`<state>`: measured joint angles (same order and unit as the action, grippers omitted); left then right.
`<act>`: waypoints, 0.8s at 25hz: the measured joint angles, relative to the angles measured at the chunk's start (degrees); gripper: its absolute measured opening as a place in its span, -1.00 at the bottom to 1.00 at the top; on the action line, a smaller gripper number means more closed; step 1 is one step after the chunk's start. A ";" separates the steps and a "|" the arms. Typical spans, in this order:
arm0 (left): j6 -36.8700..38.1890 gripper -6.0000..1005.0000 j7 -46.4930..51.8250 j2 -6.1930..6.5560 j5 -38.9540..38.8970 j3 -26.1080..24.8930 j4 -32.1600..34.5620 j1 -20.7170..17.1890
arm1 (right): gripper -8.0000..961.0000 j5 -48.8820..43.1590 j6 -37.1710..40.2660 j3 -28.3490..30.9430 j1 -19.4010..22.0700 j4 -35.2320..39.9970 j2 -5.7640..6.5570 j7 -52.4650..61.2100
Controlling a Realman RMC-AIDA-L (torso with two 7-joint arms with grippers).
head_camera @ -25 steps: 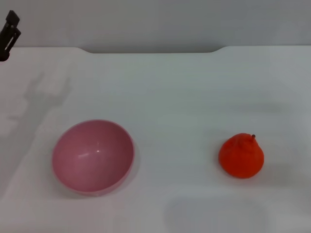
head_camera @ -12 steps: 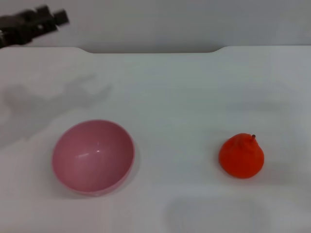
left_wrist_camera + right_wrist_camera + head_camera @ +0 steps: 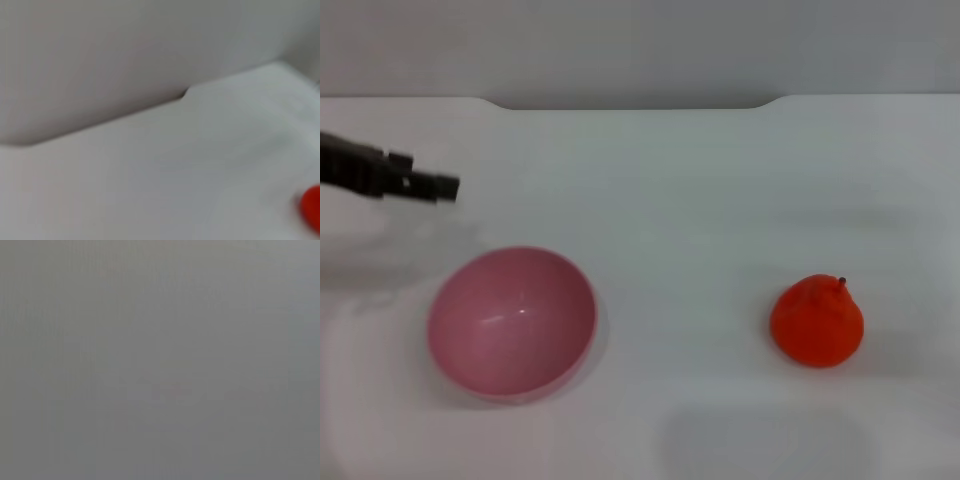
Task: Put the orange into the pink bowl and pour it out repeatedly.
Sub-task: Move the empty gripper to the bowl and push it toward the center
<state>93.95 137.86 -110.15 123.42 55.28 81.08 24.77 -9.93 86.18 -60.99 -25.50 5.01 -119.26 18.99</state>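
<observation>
The pink bowl point(image 3: 511, 322) stands upright and empty on the white table point(image 3: 680, 200), at the front left in the head view. The orange point(image 3: 816, 321) sits on the table to the right, well apart from the bowl, stem up. A sliver of it shows in the left wrist view point(image 3: 312, 207). My left gripper point(image 3: 430, 187) reaches in from the left edge, behind and to the left of the bowl, pointing right. My right gripper is out of view; its wrist view shows only plain grey.
The table's far edge point(image 3: 620, 103) has a shallow notch against a grey wall. The same edge and notch show in the left wrist view point(image 3: 185, 92).
My left gripper has swung down and forward from the far left corner toward the bowl. The bowl and the orange have not moved.
</observation>
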 joint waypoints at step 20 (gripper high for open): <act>-5.27 0.59 9.27 -7.75 17.76 8.65 7.08 -5.69 | 0.37 0.00 -0.59 -0.39 -1.04 0.43 0.07 -0.01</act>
<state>88.68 147.12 -117.90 141.18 63.93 88.16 19.08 -9.93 85.60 -61.38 -26.53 5.44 -119.19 18.98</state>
